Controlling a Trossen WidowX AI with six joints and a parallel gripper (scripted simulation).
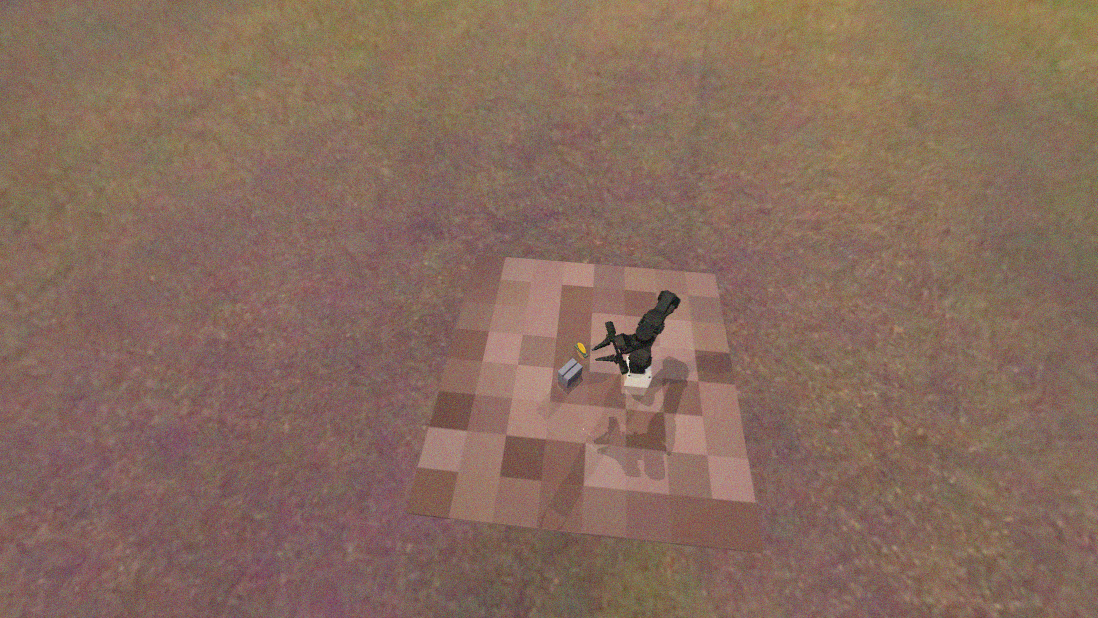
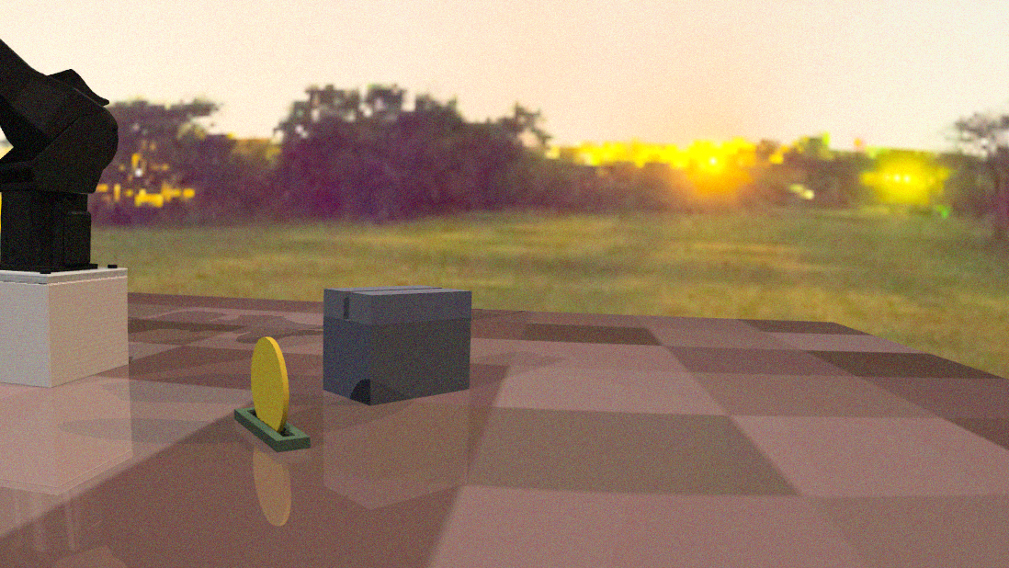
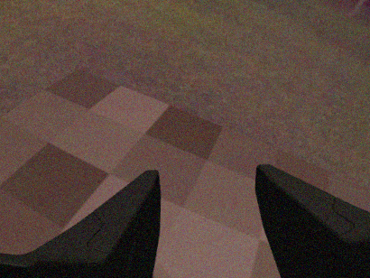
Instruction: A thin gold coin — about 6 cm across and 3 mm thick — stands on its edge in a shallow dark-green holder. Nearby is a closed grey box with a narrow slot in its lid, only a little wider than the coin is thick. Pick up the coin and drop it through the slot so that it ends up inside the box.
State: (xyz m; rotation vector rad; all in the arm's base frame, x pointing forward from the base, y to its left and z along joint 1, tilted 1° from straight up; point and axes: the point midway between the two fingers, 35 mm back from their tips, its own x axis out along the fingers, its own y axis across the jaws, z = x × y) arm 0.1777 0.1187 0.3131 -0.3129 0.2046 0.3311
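The gold coin (image 1: 581, 349) (image 2: 269, 382) stands on its edge in the dark-green holder (image 2: 292, 443), left of the arm in the top view. The closed grey box (image 1: 569, 373) (image 2: 417, 356) stands beside it, with a narrow dark slot along its lid. My gripper (image 1: 594, 354) (image 3: 208, 180) is partly open, with a gap between the fingertips and nothing between them. It hangs raised above the table, right of the coin in the top view, and is out of the exterior view. Coin, holder and box are not in the wrist view.
The arm stands on a white base block (image 1: 636, 381) (image 2: 85, 327), to the right of the box in the top view. The checkered table top (image 1: 530, 491) (image 2: 600, 522) ends in straight edges, with grass beyond. The wrist view shows a far edge of the table.
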